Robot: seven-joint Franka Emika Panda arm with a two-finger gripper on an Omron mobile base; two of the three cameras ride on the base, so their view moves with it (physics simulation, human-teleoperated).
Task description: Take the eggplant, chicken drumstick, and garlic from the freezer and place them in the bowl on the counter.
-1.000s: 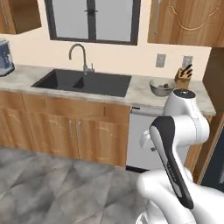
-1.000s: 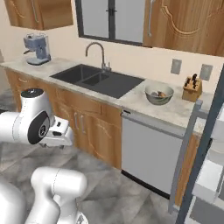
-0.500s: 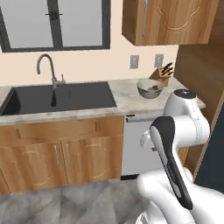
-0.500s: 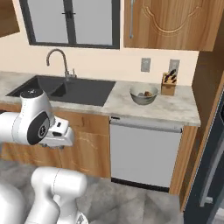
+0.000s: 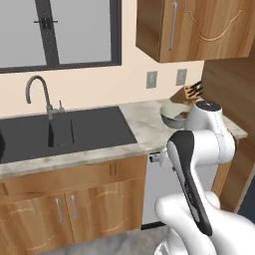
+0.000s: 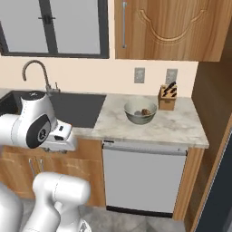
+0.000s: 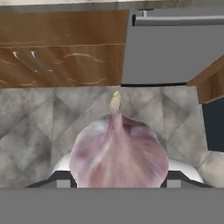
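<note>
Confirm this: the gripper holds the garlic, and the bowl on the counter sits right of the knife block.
One part is wrong. The bowl sits left of the knife block, not right, as the right base view shows. The rest stands: the hand view shows the garlic in the gripper, and the bowl is on the counter.

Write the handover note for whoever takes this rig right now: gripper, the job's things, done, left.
Gripper: shut on the garlic, a pinkish bulb with its tip pointing away from the hand, carried low over the grey floor in front of the cabinets.
Bowl: on the counter between the sink and the knife block, with a brownish lump already inside; I cannot tell from here what else it holds.
Done: garlic picked up.
Left: raise the arm, bring the garlic over the bowl, release, then check the bowl's contents.
</note>
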